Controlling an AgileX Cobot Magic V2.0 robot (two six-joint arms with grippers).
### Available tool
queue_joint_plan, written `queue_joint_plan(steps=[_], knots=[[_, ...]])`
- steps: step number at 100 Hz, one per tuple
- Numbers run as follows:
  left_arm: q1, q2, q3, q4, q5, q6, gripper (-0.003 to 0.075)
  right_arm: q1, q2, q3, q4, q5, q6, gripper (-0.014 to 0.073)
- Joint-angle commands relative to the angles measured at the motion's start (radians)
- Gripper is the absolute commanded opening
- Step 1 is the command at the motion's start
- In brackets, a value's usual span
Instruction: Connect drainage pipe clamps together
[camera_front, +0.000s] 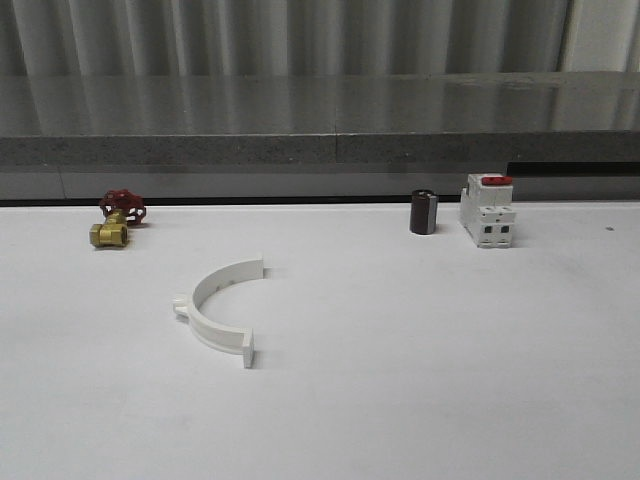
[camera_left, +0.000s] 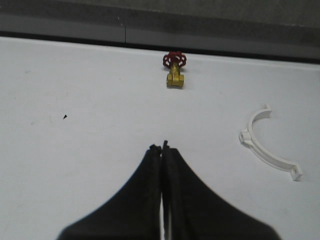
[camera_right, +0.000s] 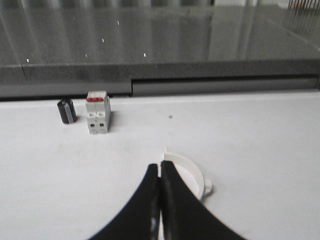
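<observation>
The table (camera_front: 420, 380) is plain white, and so is the curved clamp half (camera_front: 222, 308). The valve (camera_front: 112, 233) is brass-yellow with a red handwheel. The breaker (camera_front: 487, 212) is white (red switch on top). Beside it, a dark brown cylinder (camera_front: 423, 212). Both grippers (camera_left: 162, 148) (camera_right: 160, 166) are black.

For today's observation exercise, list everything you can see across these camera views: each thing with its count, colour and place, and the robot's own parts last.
table: one, white, fills the foreground.
ledge: one, grey speckled, behind the table.
pipe clamp half: one, white, left of table centre, lying flat.
second pipe clamp half: one, white, just beyond the right gripper, partly hidden.
valve: one, brass with red handwheel, far left.
cylinder: one, dark, far right of centre.
circuit breaker: one, white with red switch, beside the cylinder.
left gripper: black, shut, empty.
right gripper: black, shut, empty.
</observation>
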Motion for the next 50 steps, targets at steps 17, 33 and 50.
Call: queue_joint_plan(steps=[17,33,50], knots=[[-0.001,-0.028,-0.016,-0.018,-0.092,-0.001,-0.0020,-0.005,0.388,-0.327,-0.009,0.235,-0.006,-0.0050],[-0.001,-0.028,-0.016,-0.018,-0.092,-0.001,-0.0020,-0.005,0.586,-0.425,-0.033,0.216,-0.006,0.0155],[-0.001,-0.028,-0.016,-0.018,-0.092,-0.001,-0.0020,-0.005,0.754,-0.489,-0.034,0.257,-0.006,0.0479]])
